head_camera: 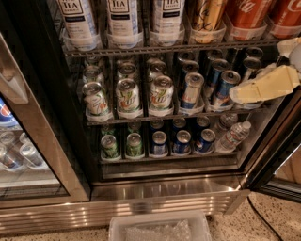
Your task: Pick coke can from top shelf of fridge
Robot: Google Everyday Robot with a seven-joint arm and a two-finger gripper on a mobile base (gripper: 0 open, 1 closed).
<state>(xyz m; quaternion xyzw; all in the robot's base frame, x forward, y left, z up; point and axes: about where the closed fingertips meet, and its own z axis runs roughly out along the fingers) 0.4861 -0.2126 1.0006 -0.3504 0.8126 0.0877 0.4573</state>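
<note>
The top edge of the frame cuts off everything standing on the grey wire top shelf (141, 49). The red aluminium coke can (248, 11) at upper right shows only its lower body. So do a second red can (286, 10), the gold-tan can (207, 13) and three white-labelled tea bottles (121, 14). At middle right the pale cream gripper (239, 94) is cut by the right edge and covers part of the blue cans (222, 92) behind it. Inside the black-lined fridge (141, 195), back-row cans sit mostly hidden behind front ones. A clear plastic bin (160, 228) is cropped at the bottom.
</note>
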